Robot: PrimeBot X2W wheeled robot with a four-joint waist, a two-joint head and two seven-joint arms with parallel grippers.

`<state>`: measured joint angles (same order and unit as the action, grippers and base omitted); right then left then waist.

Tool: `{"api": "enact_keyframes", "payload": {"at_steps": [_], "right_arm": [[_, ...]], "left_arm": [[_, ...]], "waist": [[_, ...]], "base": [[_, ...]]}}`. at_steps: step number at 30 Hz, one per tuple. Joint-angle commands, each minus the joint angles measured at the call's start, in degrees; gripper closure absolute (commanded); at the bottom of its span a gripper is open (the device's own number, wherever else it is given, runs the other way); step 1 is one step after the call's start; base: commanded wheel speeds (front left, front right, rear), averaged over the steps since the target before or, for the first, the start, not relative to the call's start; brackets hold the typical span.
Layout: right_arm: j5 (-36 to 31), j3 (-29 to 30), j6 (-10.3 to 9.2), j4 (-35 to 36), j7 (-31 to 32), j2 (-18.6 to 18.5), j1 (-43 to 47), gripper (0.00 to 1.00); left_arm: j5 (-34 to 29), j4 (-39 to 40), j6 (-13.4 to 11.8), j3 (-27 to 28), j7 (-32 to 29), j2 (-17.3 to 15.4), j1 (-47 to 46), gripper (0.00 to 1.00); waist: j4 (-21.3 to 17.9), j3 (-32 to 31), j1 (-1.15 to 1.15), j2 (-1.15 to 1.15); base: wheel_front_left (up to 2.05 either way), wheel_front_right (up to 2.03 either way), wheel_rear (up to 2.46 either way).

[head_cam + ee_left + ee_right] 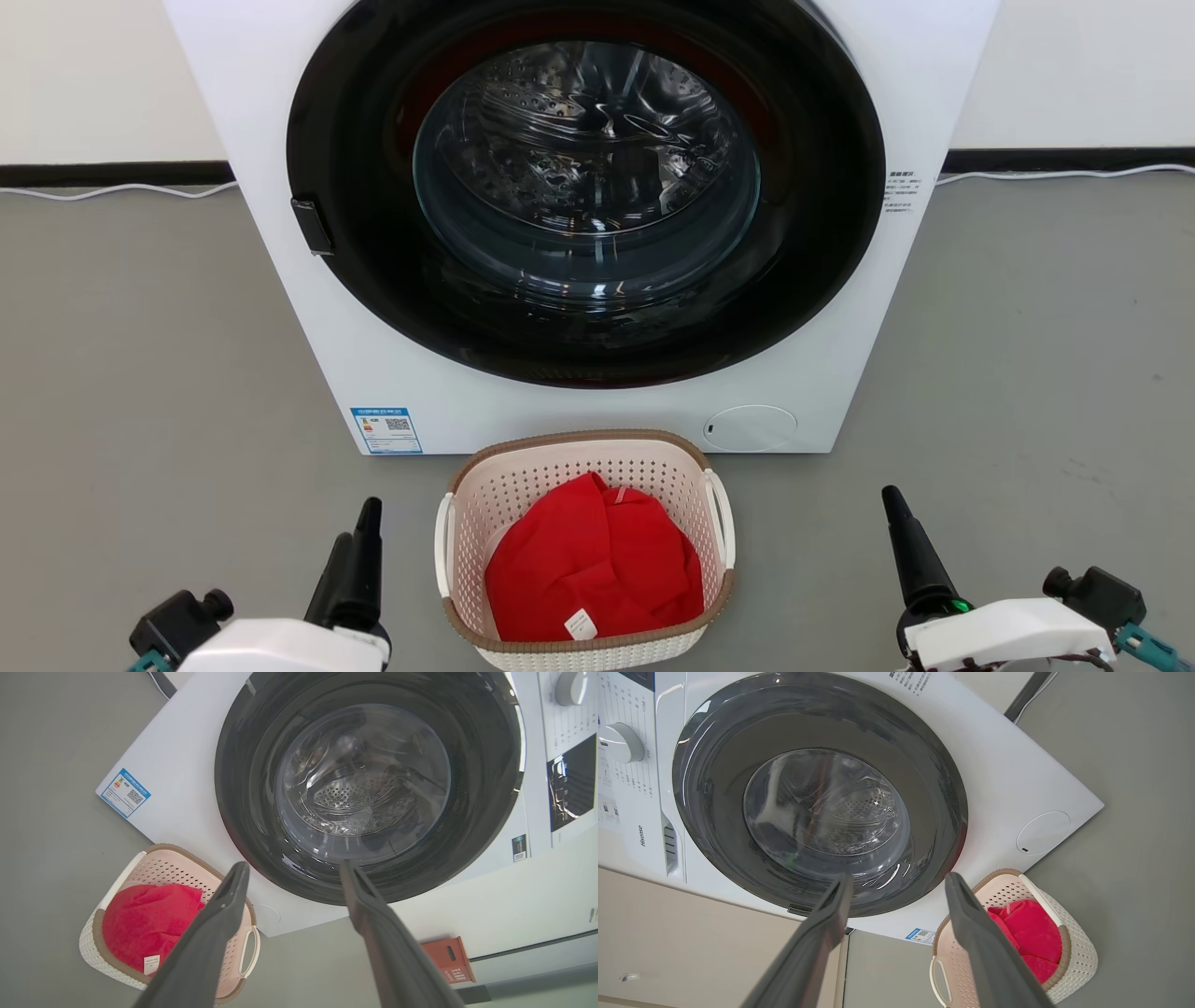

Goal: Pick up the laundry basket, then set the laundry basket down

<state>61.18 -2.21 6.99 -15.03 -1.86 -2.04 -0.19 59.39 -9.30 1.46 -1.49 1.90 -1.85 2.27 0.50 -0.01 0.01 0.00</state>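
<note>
The laundry basket [560, 471] stands on the grey floor just in front of the washing machine, cream-white and perforated, with a brown rim and white side handles. A red cloth [593, 560] lies inside it. My left gripper [358, 523] hovers to the basket's left, apart from it, fingers pointing forward. My right gripper [894, 499] is farther off on the basket's right. In the left wrist view my left gripper [294, 864] is open and empty, with the basket [93, 952] at the lower left. The right wrist view has my right gripper [899, 877] open and empty, the basket [1078, 956] at lower right.
A white front-loading washing machine [597, 415] with its round dark door [588, 187] shut stands right behind the basket. Grey floor [1027, 373] spreads on both sides. A white cable [112, 189] runs along the wall. An orange box [448, 959] sits by the wall.
</note>
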Motion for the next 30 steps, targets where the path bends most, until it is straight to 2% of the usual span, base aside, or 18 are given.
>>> {"api": "enact_keyframes", "payload": {"at_steps": [1, 30], "right_arm": [[-2.48, -1.16, 0.23, 2.16, -0.99, -0.5, -1.95, 0.0], [-22.31, -6.37, 0.33, 2.45, -5.65, -0.63, -2.33, 0.0]], "left_arm": [[-2.96, 2.21, -0.62, 0.22, 0.87, -0.35, -0.39, 0.0], [-25.04, 5.48, -4.34, -2.72, 5.57, -0.61, 1.65, 0.0]], "waist": [[0.01, 0.0, 0.0, 0.0], [0.24, -0.23, 0.0, 0.0]], "base": [[0.0, 0.0, 0.0], [0.0, 0.0, 0.0]]}}
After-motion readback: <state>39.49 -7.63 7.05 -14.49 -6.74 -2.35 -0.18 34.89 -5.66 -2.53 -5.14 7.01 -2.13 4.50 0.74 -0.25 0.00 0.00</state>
